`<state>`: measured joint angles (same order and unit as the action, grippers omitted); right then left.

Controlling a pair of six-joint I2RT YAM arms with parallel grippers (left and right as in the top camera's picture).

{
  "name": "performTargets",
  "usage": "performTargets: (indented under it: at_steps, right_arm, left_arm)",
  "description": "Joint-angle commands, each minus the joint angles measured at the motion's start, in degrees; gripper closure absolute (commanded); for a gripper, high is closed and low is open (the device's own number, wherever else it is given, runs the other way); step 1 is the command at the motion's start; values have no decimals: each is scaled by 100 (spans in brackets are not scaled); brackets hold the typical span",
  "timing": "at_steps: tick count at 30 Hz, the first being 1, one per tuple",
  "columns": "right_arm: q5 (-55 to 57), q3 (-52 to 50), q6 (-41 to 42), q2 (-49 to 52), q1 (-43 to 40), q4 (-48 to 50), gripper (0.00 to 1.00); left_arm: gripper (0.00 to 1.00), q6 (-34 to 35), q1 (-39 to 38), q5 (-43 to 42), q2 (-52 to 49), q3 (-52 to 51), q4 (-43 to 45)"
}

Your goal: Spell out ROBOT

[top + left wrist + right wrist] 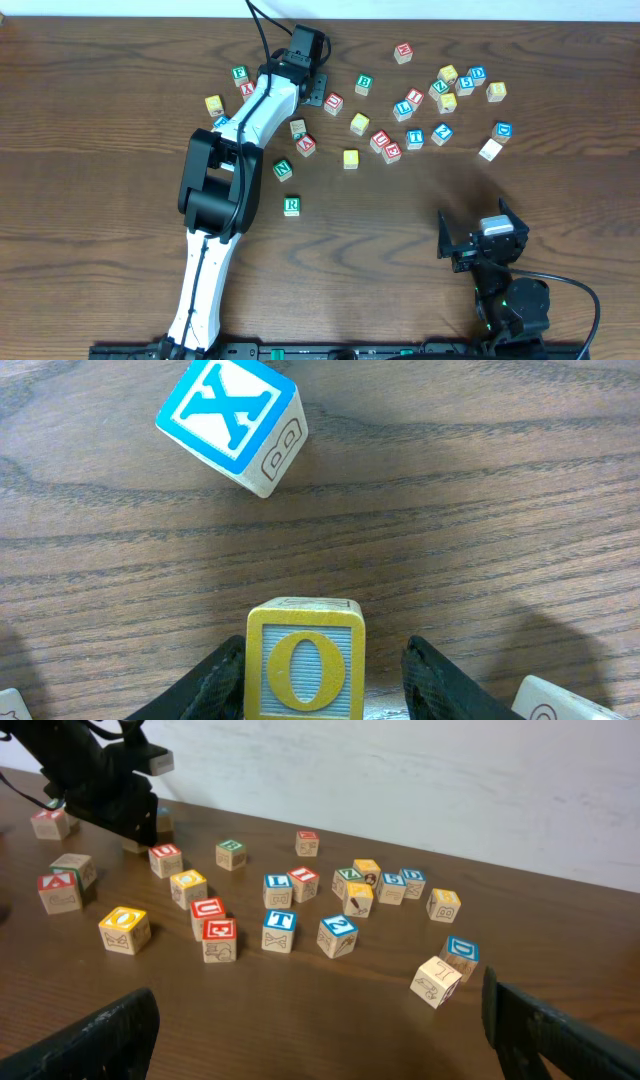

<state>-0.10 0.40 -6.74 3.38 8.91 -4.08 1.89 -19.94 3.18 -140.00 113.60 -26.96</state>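
Observation:
My left gripper (312,90) is at the far side of the table, open, with its fingers (320,685) on either side of a yellow O block (304,670) that rests on the wood. The left finger is close to the block and a gap shows at the right finger. The green R block (291,206) sits alone in the middle of the table. A green B block (364,84), a blue T block (415,139) and another yellow O block (124,930) lie in the scattered group. My right gripper (478,240) is open and empty near the front right.
A blue X block (230,422) lies tilted just beyond the left gripper. Several letter blocks are scattered across the far half of the table, among them a red E (219,940), a blue 2 (338,935) and a blue D (460,952).

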Motion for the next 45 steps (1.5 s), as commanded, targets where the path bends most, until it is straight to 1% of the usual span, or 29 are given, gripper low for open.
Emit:
performTargets:
  at_steps: [1, 5, 11, 14, 17, 20, 27, 33, 39, 41, 44, 45]
  right_arm:
    - [11, -9, -61, 2, -35, -24, 1]
    - [11, -9, -61, 2, -35, -24, 1]
    - [11, -9, -63, 2, -35, -24, 1]
    - [11, -9, -61, 2, -35, -24, 1]
    - [11, -9, -61, 2, -35, -24, 1]
    - [11, -9, -61, 2, -35, -24, 1]
    - [11, -9, -61, 2, -35, -24, 1]
    - [11, -9, -61, 2, -35, -24, 1]
    - [11, -9, -61, 2, -35, -24, 1]
    - [11, -9, -61, 2, -35, -24, 1]
    - [11, -9, -61, 2, -35, -24, 1]
    - [11, -9, -63, 2, -35, -24, 1]
  left_arm:
    - [52, 31, 31, 55, -125, 101, -13]
    - [57, 31, 31, 55, -125, 101, -15]
    - [58, 31, 31, 55, -125, 101, -15]
    - [66, 31, 31, 55, -125, 101, -15]
    - [68, 31, 31, 55, -125, 101, -17]
    - [73, 31, 31, 55, -125, 101, -35]
    - [77, 31, 31, 55, -50, 103, -85]
    - [78, 31, 31, 57, 304, 105, -101]
    - [78, 31, 31, 55, 973, 107, -175]
    - [81, 31, 31, 57, 1246, 107, -262]
    - [82, 31, 31, 55, 1740, 107, -520]
    - [85, 31, 31, 55, 1871, 107, -619]
